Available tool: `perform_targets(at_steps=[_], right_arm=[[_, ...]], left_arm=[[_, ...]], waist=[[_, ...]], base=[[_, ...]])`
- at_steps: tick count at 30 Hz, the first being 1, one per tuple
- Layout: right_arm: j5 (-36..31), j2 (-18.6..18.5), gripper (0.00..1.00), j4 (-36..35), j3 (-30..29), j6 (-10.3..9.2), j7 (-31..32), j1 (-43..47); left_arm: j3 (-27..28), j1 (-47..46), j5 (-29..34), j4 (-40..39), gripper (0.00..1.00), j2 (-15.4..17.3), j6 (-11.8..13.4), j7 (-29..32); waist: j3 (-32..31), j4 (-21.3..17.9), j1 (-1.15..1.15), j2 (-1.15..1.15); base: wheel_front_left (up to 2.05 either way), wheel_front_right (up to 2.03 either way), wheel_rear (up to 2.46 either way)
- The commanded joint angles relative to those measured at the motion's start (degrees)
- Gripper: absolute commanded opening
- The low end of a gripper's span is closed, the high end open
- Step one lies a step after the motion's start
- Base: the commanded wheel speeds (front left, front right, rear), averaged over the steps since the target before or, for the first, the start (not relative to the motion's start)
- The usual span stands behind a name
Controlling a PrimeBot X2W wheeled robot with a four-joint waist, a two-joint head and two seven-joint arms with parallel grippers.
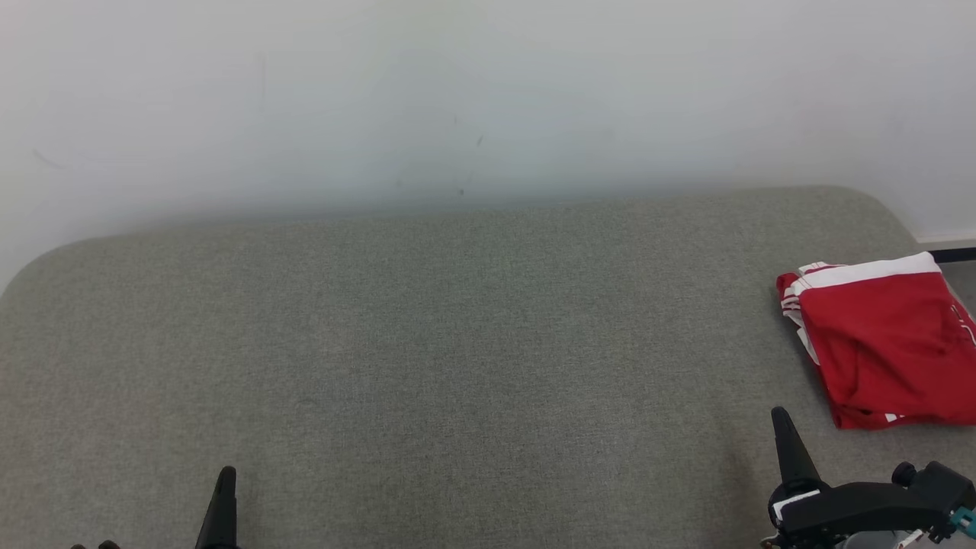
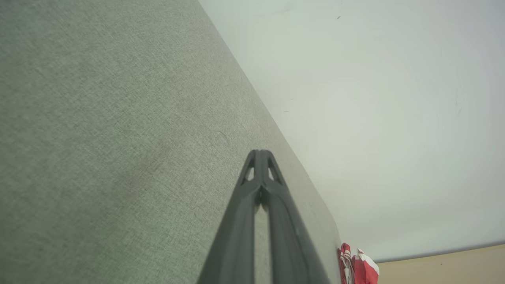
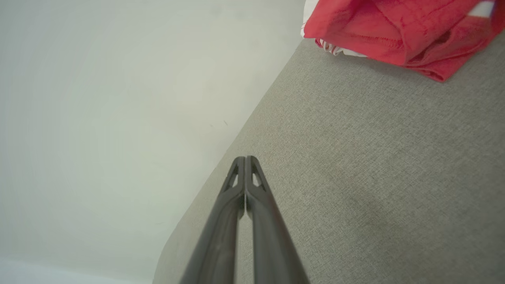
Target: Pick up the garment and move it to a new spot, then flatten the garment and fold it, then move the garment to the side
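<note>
Setting: plain indoor room; whether home or lab cannot be told.
Work surface: wide tabletop covered in grey woven fabric, with rounded corners.
Backing: plain white wall with a few small scuffs, directly behind the tabletop.
Wall foot: dark skirting strip at far right.
Ground: pale beige floor.
Contents: folded red-and-white garment at the tabletop's right end.

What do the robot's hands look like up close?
The left gripper and right gripper each have two long dark grey fingers tapering to a point, with small triangular cut-outs near the tips. The right one's black wrist mount carries a white label.
</note>
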Motion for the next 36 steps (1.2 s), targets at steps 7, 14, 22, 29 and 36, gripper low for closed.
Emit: perform_targets(at_steps=[7, 14, 22, 29, 36], right_arm=[[5.67, 0.36, 0.0, -1.48, -1.24, -0.07, 1.37, -0.88], [9.7, 0.61, 0.0, -2.06, -2.03, -0.08, 2.4, -0.85], [14.04, 0.87, 0.0, -2.67, -2.84, -0.08, 3.49, -0.81], [17.57, 1.1, 0.0, -3.17, -3.52, -0.09, 4.38, -0.77], [20.39, 1.3, 0.0, -3.57, -4.07, -0.1, 5.07, -0.74]], left_arm=[[0.46, -1.96, -5.74, -0.74, 0.0, 0.37, -0.43, 1.41], [0.6, -2.54, -9.7, -0.75, 0.0, 0.4, -0.68, 2.46], [0.75, -3.18, -13.83, -0.78, 0.0, 0.43, -0.82, 3.61], [0.87, -3.74, -17.29, -0.78, 0.0, 0.45, -1.03, 4.51], [0.97, -4.11, -20.21, -0.78, 0.0, 0.47, -1.23, 5.26]], waist=[[0.28, 0.24, 0.0, 0.0], [0.52, 0.44, 0.0, 0.0], [0.8, 0.67, 0.0, 0.0], [1.05, 0.88, 0.0, 0.0], [1.26, 1.05, 0.0, 0.0]], base=[[0.0, 0.0, 0.0], [0.0, 0.0, 0.0], [0.0, 0.0, 0.0], [0.0, 0.0, 0.0], [0.0, 0.0, 0.0]])
